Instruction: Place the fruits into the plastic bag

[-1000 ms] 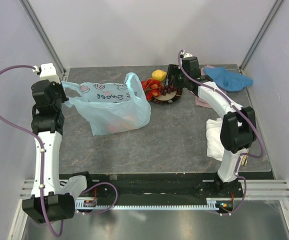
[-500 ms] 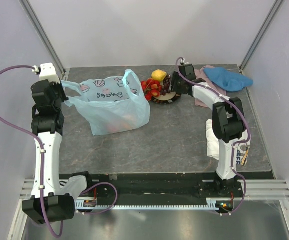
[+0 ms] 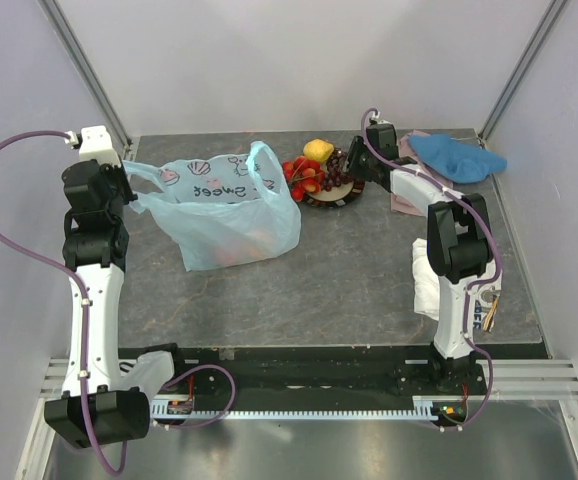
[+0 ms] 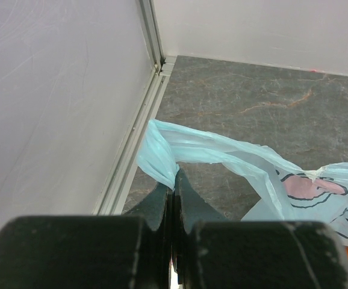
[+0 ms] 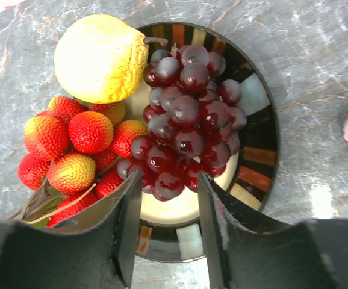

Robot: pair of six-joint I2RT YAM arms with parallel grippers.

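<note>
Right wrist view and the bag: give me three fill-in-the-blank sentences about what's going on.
The right pincer, open, faces the dark purple ____ on the plate.
The left pincer is shut on the ____ of the plastic bag.
The largest fruit by the plate is ____.
Missing: grapes, handle, yellow.

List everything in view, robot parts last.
plastic bag: one, light blue, table's left side
plate: one, dark-rimmed, far centre
grapes: one bunch, dark purple, on plate
yellow fruit: one, yellow, at plate's rim
red bumpy fruits: several, red, beside grapes
blue cloth: one, blue, far right corner
pink cloth: one, pink, beside blue cloth
white cloth: one, white, right edge
table: one, grey stone-patterned
left pincer: black, shut on bag handle
right pincer: black, open above grapes
</note>
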